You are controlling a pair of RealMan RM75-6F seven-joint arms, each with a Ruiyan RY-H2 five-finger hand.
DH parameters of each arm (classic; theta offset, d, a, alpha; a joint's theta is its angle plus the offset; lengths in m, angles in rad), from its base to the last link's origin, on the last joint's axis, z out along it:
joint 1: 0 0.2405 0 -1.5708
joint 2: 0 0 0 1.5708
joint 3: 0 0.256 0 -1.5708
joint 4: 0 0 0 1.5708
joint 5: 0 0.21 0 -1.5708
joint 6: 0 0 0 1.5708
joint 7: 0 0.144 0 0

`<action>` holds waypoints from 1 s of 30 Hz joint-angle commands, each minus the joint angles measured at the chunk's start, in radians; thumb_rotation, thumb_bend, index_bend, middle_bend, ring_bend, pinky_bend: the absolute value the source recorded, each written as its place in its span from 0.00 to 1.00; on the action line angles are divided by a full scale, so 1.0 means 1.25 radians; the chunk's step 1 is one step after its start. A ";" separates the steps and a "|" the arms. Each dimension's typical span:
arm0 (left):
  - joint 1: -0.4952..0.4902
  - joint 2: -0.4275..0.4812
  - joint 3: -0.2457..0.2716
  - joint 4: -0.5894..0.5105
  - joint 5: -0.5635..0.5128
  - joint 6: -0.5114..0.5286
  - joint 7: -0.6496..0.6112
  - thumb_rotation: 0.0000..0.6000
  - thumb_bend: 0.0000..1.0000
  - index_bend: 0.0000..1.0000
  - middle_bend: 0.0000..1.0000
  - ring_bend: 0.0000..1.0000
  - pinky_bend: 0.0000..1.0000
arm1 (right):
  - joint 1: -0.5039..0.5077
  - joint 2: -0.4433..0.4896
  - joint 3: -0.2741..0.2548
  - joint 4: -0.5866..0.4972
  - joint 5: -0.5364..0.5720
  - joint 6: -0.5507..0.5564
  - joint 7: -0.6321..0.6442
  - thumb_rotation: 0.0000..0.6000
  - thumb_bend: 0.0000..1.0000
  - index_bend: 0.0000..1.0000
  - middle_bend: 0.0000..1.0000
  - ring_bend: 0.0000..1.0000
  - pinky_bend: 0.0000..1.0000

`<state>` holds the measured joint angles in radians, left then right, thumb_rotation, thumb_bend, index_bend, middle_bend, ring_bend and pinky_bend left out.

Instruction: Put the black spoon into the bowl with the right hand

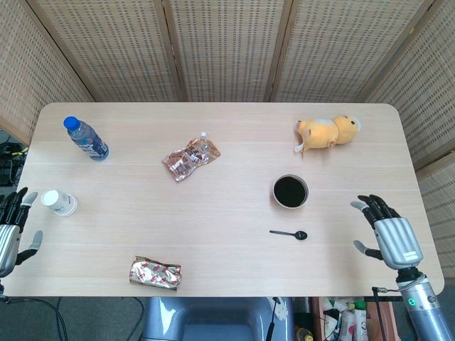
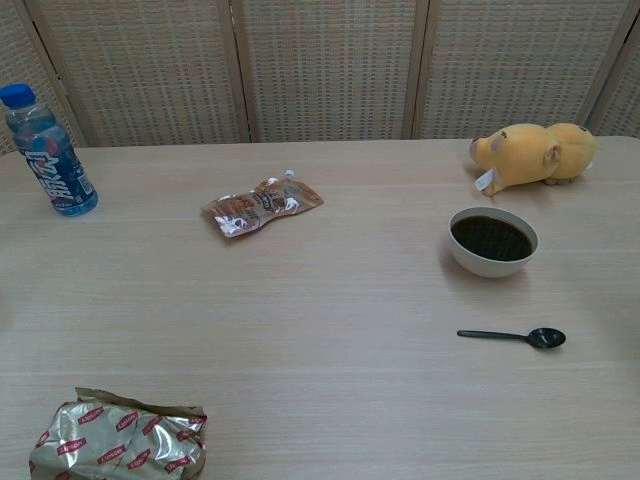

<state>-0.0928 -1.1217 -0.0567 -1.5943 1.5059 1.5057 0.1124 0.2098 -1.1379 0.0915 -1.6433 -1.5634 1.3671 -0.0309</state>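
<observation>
Wicker screens back the table (image 1: 213, 135); your right robot hand (image 1: 387, 233) hovers empty, fingers spread, right of the black spoon (image 1: 289, 234) lying just before the bowl (image 1: 291, 192); approach low, pinch the thin handle.

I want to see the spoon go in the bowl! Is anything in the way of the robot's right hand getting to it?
No. In the head view only bare table lies between the right hand and the black spoon, and nothing sits between the spoon and the bowl.
</observation>
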 commanded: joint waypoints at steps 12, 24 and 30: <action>-0.025 0.026 -0.024 -0.001 -0.003 -0.006 0.015 1.00 0.44 0.00 0.00 0.00 0.00 | 0.162 -0.031 0.028 -0.007 -0.027 -0.175 0.071 1.00 0.31 0.25 0.49 0.52 0.66; -0.057 0.046 -0.048 0.000 -0.009 -0.025 0.027 1.00 0.44 0.00 0.00 0.00 0.00 | 0.268 -0.098 0.035 0.015 0.022 -0.311 0.066 1.00 0.31 0.41 0.81 0.83 0.95; -0.067 0.047 -0.051 0.011 -0.011 -0.033 0.019 1.00 0.44 0.00 0.00 0.00 0.00 | 0.299 -0.141 0.033 0.045 0.070 -0.364 0.040 1.00 0.31 0.46 0.89 0.90 1.00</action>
<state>-0.1764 -1.0632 -0.1202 -1.5817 1.4917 1.4653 0.1372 0.5747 -1.3035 0.1335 -1.5958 -1.4874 0.9241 0.0279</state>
